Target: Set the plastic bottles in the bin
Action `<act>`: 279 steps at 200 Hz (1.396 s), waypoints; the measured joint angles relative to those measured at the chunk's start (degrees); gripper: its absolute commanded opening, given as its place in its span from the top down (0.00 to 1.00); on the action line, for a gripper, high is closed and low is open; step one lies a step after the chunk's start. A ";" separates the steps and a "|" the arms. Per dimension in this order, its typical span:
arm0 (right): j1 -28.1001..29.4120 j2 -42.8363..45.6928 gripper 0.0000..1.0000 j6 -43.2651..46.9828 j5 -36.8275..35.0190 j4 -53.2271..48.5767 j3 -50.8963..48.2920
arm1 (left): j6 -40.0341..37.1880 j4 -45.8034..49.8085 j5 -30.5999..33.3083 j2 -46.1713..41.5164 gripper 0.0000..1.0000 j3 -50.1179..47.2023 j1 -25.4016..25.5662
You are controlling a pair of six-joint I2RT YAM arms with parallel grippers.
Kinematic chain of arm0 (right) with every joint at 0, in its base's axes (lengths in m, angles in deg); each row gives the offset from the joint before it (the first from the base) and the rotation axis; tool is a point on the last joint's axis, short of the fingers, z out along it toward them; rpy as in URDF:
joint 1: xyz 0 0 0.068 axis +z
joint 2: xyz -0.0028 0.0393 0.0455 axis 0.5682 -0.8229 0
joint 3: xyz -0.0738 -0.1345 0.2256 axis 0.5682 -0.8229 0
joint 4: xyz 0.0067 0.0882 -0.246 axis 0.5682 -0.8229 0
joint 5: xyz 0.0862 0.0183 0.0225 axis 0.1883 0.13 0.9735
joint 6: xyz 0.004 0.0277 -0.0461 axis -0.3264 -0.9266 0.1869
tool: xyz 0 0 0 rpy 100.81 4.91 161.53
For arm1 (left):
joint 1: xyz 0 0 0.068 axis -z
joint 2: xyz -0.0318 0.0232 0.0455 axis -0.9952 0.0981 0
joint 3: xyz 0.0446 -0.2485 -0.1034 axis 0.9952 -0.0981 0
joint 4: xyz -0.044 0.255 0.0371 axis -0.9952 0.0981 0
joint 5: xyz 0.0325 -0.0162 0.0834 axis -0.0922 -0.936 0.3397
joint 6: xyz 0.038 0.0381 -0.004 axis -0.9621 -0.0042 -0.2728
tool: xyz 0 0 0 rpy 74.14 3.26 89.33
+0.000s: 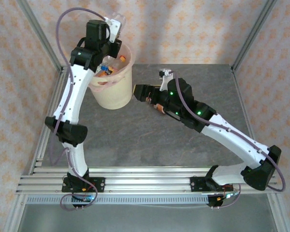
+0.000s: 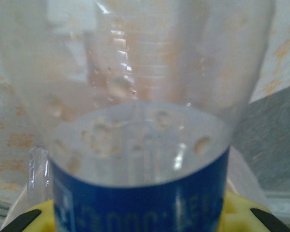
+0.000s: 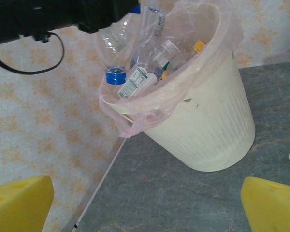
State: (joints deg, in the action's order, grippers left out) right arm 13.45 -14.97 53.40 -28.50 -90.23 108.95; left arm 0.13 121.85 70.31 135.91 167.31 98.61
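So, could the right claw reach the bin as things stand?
Probably yes: the open right claw faces the bin wall across bare table; the left claw holds its bottle up above the rim.

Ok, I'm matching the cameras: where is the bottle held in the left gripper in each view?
Top view: the bottle is at top left, above the bin.
Left wrist: close up, centre, blue label low.
Right wrist: top, left of centre, above the bin's rim.
Shared landmark: the grey table.
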 measured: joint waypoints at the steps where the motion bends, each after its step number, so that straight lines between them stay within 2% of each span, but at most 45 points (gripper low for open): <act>1: 0.00 -0.02 0.01 0.00 0.00 -0.04 -0.02 | -0.17 0.04 0.07 0.15 0.65 0.11 0.00; 43: 0.00 -0.68 0.01 -0.02 -1.25 -1.38 -0.46 | -7.17 3.43 2.40 5.49 0.61 1.95 0.00; 73: 0.00 -1.29 0.01 -0.02 -1.62 -1.95 -0.46 | -10.05 4.98 2.54 6.60 0.54 2.01 0.00; 97: 0.00 -1.33 0.01 -0.02 -2.62 -2.62 -0.46 | -12.22 6.91 3.82 6.69 0.41 2.01 0.00; 123: 0.00 -1.33 0.01 -0.02 -3.91 -3.67 -0.46 | -13.99 8.37 5.07 6.69 0.33 2.01 0.00; 148: 0.00 -1.31 0.01 -0.02 -4.92 -4.09 -0.46 | -14.64 9.60 5.01 6.69 0.16 2.01 -0.04; 157: 0.00 -1.31 0.01 -0.02 -5.20 -4.20 -0.46 | -14.64 9.84 4.83 6.67 0.15 2.01 -0.04; 203: 0.00 -1.27 0.01 -0.02 -5.81 -4.52 -0.46 | -13.14 9.79 1.18 5.99 0.15 2.01 -0.04; 279: 0.00 -0.83 0.01 0.00 -8.44 -7.08 -0.46 | -6.08 5.38 -0.15 3.13 0.42 2.03 -0.52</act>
State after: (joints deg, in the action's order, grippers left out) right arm 13.45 -15.80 53.40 -36.93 -97.31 108.49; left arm -5.95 127.22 70.16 139.04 169.34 98.09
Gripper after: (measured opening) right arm 0.991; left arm 0.614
